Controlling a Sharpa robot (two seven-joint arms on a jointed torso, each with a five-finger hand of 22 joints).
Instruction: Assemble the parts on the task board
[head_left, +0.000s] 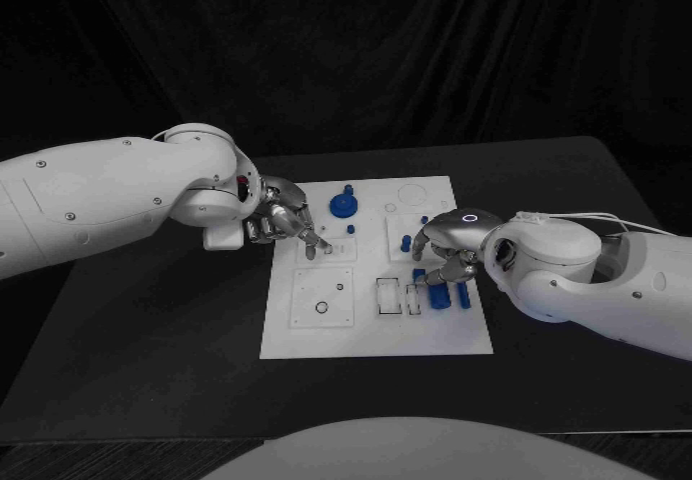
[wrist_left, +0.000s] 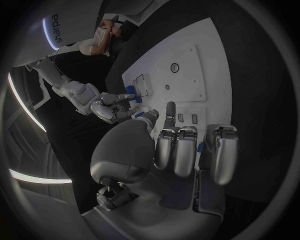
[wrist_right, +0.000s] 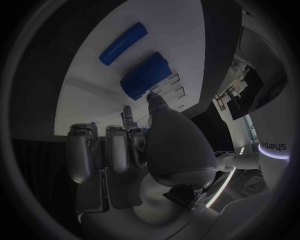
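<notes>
- We see a big black worktop (head_left: 144, 340) with a smooth, flat top.
- On its middle lies the task board (head_left: 375, 335), a flat white plate with square and long slots cut into it.
- Our left hand (head_left: 283, 222) is shiny silver and hangs over the far left side of the task board. Its fingers are partly curled, with one finger (head_left: 316, 240) pointing down at the board. We see nothing held in it. We cannot tell if that finger touches the board.
- Our right hand (head_left: 441, 250) is silver too and sits low over the right side of the task board. Its fingers (head_left: 433, 270) bend down among the small blue pieces there. We cannot tell if it holds one.
- In both wrist views, our white body has the word "sharpa" on it.
- A round blue part (head_left: 343, 205) with a peg on top stands near the far edge of the board, just beside the left hand.
- In the right wrist view, two smooth blue parts lie on the white board past the fingertips: a fat one (wrist_right: 145, 75) and a thinner one (wrist_right: 122, 43).
- A long blue part (head_left: 463, 294) lies on the board beside the right hand.
</notes>
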